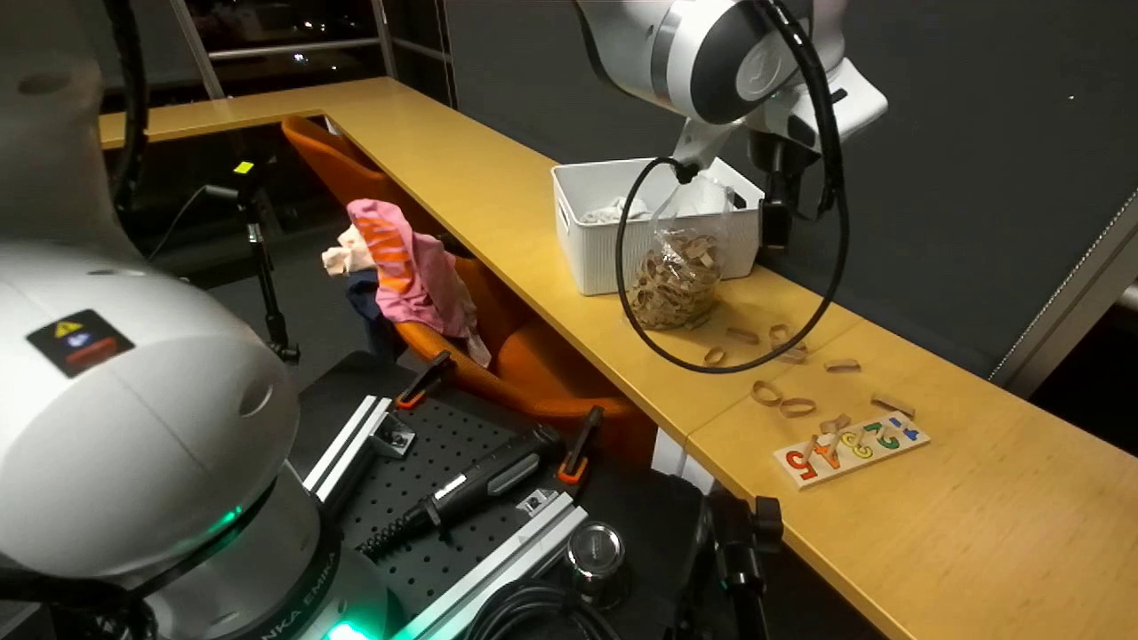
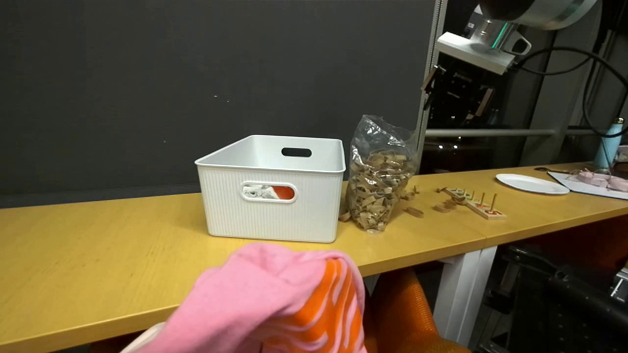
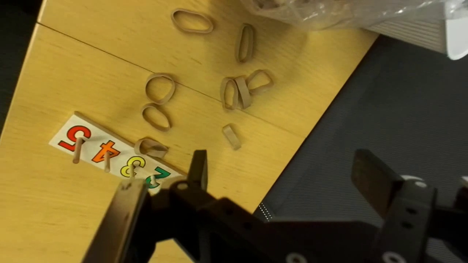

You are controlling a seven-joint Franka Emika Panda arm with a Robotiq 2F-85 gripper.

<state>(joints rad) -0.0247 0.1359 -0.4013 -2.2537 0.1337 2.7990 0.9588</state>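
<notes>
My gripper [image 3: 281,164] is open, its two fingers wide apart with nothing between them. It hangs well above the table; in an exterior view the gripper [image 2: 456,93] is seen against the dark window. Below it in the wrist view lies a wooden number board [image 3: 119,159] with upright pegs, partly covered by a finger. Several tan bands are scattered around, among them a narrow band [image 3: 231,137] near the left finger. Another band [image 3: 157,150] rests at the board's edge. A clear plastic bag [image 2: 378,191] full of similar bands stands upright beside the white bin.
The white bin [image 2: 274,215] with handle holes holds some cloth. A dark wall panel [image 1: 933,178] runs along the table's back edge. A pink cloth [image 1: 418,267] drapes over an orange chair. Farther along lie a white plate [image 2: 532,184] and a blue bottle [image 2: 609,144].
</notes>
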